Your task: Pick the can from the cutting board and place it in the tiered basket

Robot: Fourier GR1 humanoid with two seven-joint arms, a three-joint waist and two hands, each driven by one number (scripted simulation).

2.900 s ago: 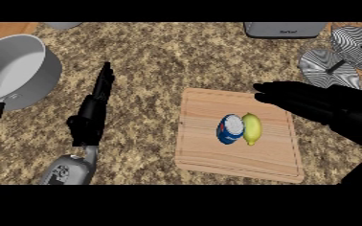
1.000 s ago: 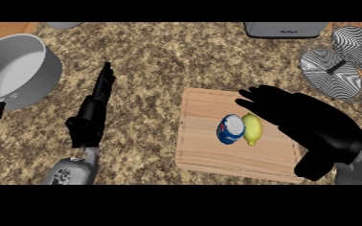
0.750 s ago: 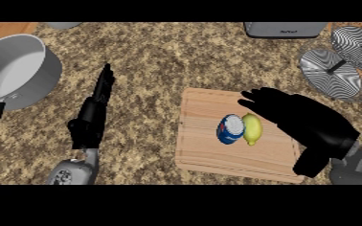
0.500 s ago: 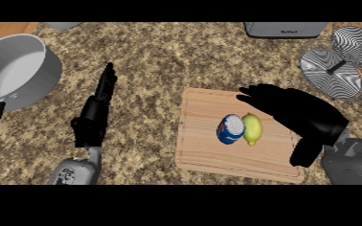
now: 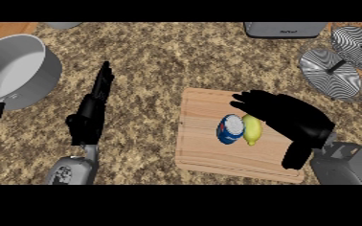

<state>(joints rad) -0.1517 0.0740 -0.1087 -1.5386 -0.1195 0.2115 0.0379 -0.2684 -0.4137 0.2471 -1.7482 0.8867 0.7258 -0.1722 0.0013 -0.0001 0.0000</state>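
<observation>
A blue and white can [image 5: 231, 129] stands upright on the wooden cutting board [image 5: 205, 148], touching a yellow lemon [image 5: 252, 129] on its right. My right hand [image 5: 286, 116] hovers open over the board's right half, fingers spread just above and right of the lemon, thumb hanging toward the board's near edge. It holds nothing. The tiered basket [image 5: 332, 64], black and white striped, stands at the far right of the counter. My left hand [image 5: 93, 110] rests open on the left, fingers straight and pointing away from me.
A grey pot [image 5: 25, 71] stands at the far left edge. A grey appliance [image 5: 285, 28] sits at the back right, beside the basket. Speckled counter [image 5: 163, 62] stretches between the pot and the board.
My right hand has swung from the board's far right corner inward and down over the board, closing in on the lemon and can. The can, lemon and left hand have stayed put.
</observation>
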